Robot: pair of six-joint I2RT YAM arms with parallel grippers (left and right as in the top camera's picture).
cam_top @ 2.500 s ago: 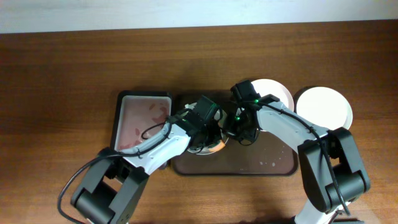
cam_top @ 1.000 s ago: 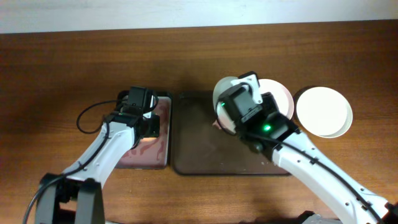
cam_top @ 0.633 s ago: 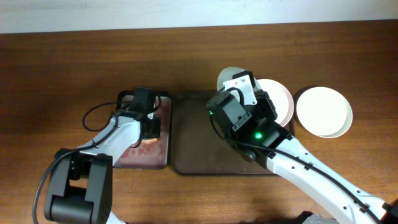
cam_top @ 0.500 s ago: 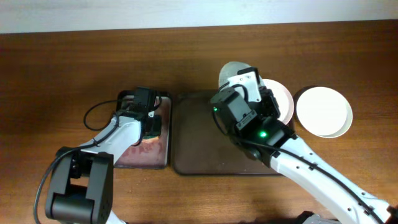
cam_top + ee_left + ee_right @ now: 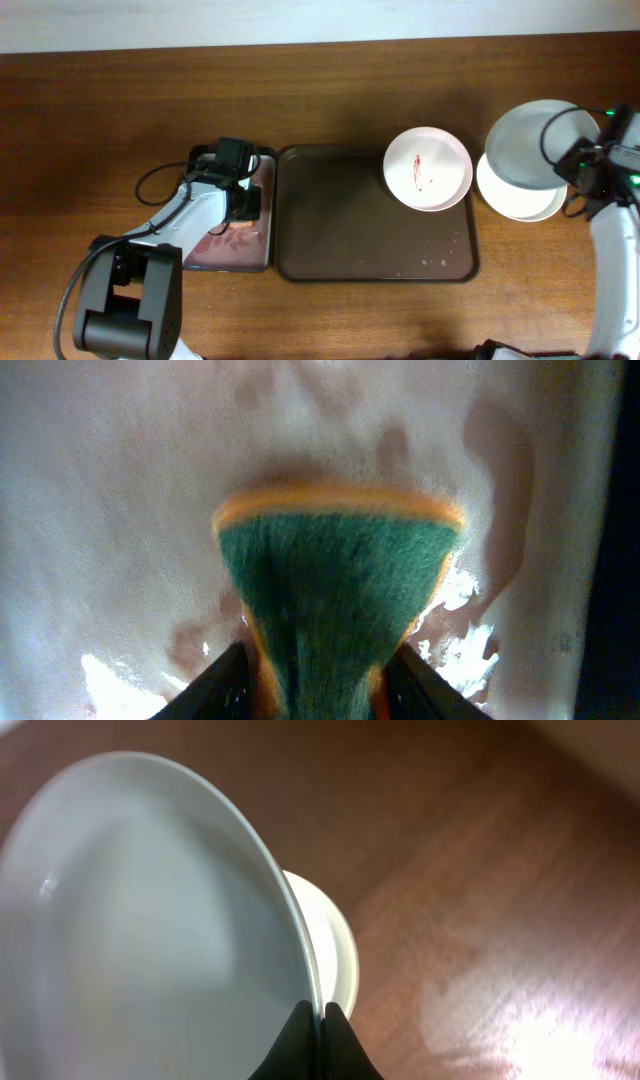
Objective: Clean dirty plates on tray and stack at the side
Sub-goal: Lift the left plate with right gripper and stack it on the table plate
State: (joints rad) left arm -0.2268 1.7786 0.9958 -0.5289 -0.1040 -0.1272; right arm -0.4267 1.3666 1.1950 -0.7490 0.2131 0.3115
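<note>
Plate-stacking looks like the step in hand. The right claw (image 5: 318, 1024) is pinched together on the thin rim of a wiped plate (image 5: 150, 920), which hangs tilted out in front of it, partly over the white plate (image 5: 520, 198) lying on the tabletop (image 5: 100, 110). Holding it by the edge leaves the underside free to settle onto the plate beneath.

Well apart from this claw, a pinkish plate (image 5: 428, 168) with red streaks sits on the corner of the dark tray (image 5: 350, 240) nearest it, so it probably remains to be cleaned.

The left claw (image 5: 318, 685) is opening to let go of the green sponge (image 5: 335, 590). It is leaving the sponge on the small wet tray (image 5: 110, 480) beneath, likely to soak it or park it there.
</note>
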